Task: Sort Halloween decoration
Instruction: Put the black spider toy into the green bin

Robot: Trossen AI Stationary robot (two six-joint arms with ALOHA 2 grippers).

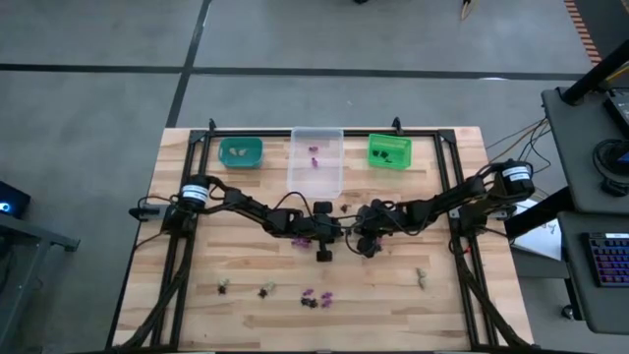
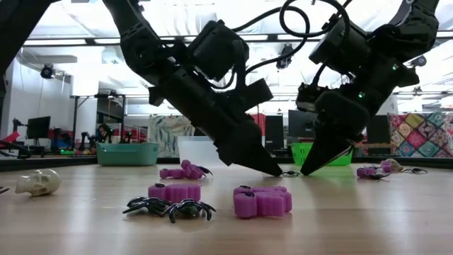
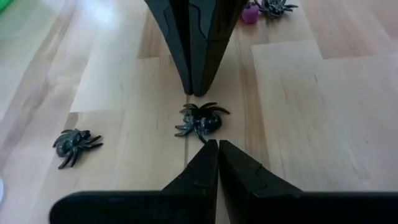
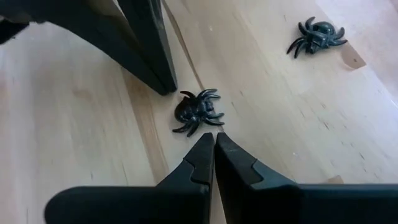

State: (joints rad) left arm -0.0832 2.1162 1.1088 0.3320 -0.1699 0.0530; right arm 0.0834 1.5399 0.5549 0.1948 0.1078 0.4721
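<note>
Left gripper (image 2: pixel 272 170): fingers pressed together, holding nothing; arm reaching in from the table's left edge to mid-table, tips angled down at the wood.
Right gripper (image 2: pixel 306 170): fingers pressed together, holding nothing; arm reaching in from the right edge, tips angled down, facing the left gripper's.
Black spider (image 3: pixel 200 119): flat on the table between the two sets of tips, just beside each, gripped by neither.
Second black spider (image 3: pixel 74 144): near, apart from both grippers.
Other trinkets: purple piece (image 2: pixel 262 201), pale skull (image 2: pixel 38 183) on the near table.
Bins: teal bin (image 1: pixel 240 151), clear bin (image 1: pixel 315 157), green bin (image 1: pixel 389 151) along the far edge.

arms (image 1: pixel 257 210): dark, jointed | cables: black loops | jaws: tapered (matte black)
</note>
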